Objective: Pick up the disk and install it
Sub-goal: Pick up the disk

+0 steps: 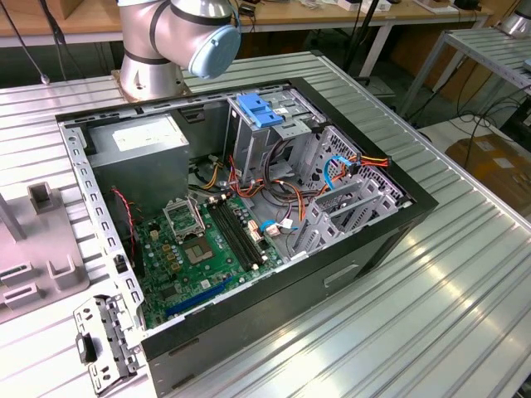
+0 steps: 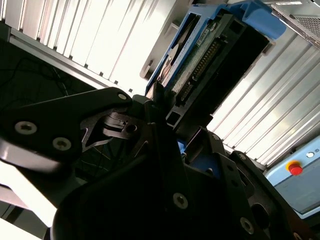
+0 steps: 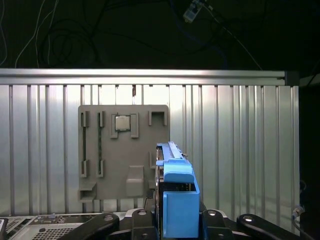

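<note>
While clamped on the flat dark-metal disk (image 2: 207, 57) edged by blue plastic, jutting out beyond the black gripper (image 3: 179, 220) over the ribbed aluminium table (image 3: 240, 140), looks mid-carry, calling for square entry to a metal drive bay (image 1: 290, 124).

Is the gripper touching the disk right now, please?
Touching. In the first wrist view the gripper has its jaws pressed against both sides of the disk, with no gap showing.

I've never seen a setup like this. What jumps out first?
An open computer case lies on the ribbed metal table, its green motherboard bare, in the exterior view. In the first wrist view, the gripper clamps the disk, edged in bright blue, with a grey parts tray beyond.
</note>
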Available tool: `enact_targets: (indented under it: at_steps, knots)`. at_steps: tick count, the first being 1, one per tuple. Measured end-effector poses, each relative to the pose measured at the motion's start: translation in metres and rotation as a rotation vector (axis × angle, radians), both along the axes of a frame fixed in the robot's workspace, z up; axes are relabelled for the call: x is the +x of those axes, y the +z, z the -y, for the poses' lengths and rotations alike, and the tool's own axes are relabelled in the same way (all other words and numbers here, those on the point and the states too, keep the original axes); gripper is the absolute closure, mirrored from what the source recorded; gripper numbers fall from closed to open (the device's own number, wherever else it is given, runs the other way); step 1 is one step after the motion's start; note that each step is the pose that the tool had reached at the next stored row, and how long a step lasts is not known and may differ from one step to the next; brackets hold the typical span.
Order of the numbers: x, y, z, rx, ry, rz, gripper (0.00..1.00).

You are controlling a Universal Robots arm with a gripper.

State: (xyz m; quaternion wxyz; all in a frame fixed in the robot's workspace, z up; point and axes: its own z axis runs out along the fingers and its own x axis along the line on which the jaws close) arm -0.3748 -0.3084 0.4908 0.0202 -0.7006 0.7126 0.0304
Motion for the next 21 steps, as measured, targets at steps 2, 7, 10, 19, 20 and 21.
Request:
enact_targets:
  at_steps: [2,7,10,19,20,21]
  knots:
    - [0.0013,0.0,0.0,0.0,0.0,-0.0001,0.63]
    - [0.006,-0.0001,0.0007,0.0,0.0,0.0,0.63]
    - [0.0087,-0.0001,0.0021,0.0,0.0,0.0,0.63]
    - [0.0181,-0.0001,0.0076,0.0,0.0,-0.0001,0.63]
    - [0.0186,-0.0001,0.0078,0.0,0.0,-0.0001,0.63]
    - [0.0193,-0.0001,0.008,0.0,0.0,0.0,0.63]
